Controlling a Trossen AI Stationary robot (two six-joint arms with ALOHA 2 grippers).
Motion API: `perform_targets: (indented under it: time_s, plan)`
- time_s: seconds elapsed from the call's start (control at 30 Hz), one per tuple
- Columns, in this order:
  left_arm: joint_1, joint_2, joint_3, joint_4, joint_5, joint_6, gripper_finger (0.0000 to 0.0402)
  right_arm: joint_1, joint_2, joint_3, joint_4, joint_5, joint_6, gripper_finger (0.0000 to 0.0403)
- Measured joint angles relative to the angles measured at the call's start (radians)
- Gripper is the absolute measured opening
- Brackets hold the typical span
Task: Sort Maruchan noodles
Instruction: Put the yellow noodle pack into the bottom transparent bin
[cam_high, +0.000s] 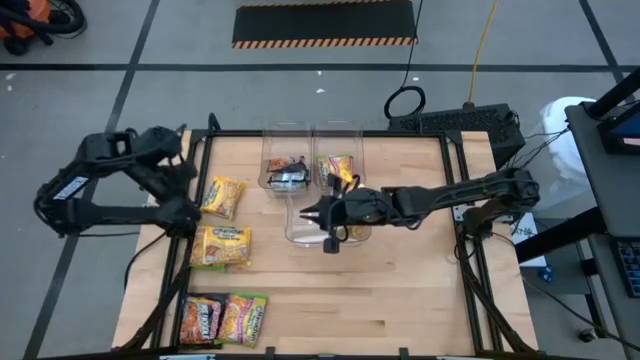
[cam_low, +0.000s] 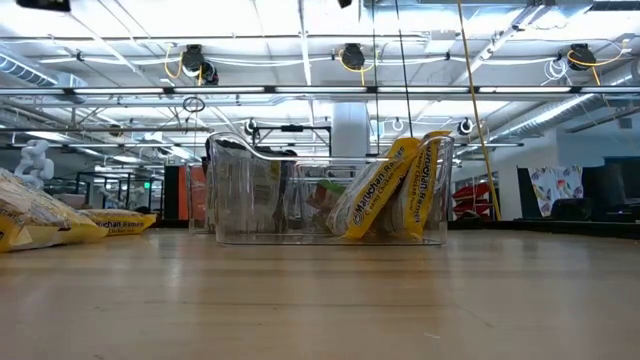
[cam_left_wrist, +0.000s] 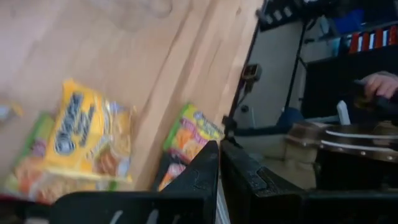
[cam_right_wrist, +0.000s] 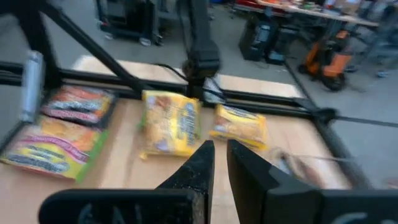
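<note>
Hovering over clear plastic bins (cam_high: 318, 215), right gripper (cam_high: 310, 213) nearly closed, empty; glossy flat packets (cam_high: 222, 245).

The work surface is a light wooden table (cam_high: 400, 290) bordered by a dark metal frame. Three clear plastic bins (cam_high: 290, 160) rest on it near the far-centre area. Two yellow noodle packets (cam_high: 222, 196) lie flat near the left edge. An orange-red packet (cam_high: 201, 318) and a lime-green packet (cam_high: 245, 318) lie side by side at the near-left corner.
</note>
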Motion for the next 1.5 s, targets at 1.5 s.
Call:
perform_targets:
  time_s: [1.5]
  plan:
    - [-0.449,0.006,-0.317,0.118,-0.049,-0.526,0.0098,0.023,-0.168,0.000,-0.122,0.145,-0.059,0.0041]
